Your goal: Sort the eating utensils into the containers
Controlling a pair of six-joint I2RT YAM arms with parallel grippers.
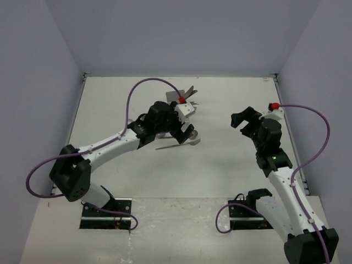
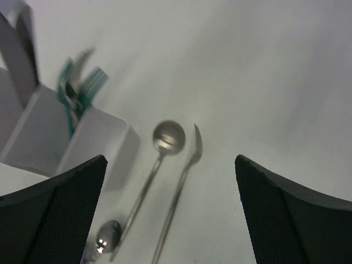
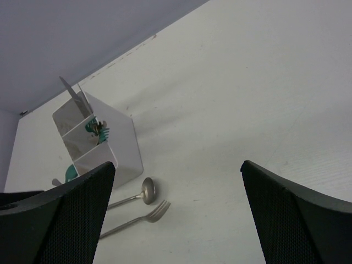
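The left gripper point(image 2: 168, 159) hangs wide open and empty over a silver spoon point(image 2: 166, 137) and fork point(image 2: 184, 176) lying side by side on the table point(image 2: 264, 82), just beside the white box point(image 2: 88, 140). The right gripper point(image 3: 177, 163) is also spread and empty, well apart. Only its wrist view shows the box's three compartments: two knives point(image 3: 70, 92) in the far one and teal utensils point(image 3: 98, 131) in the middle. What appears to be a second spoon point(image 2: 108, 236), blurred, shows in the left wrist view.
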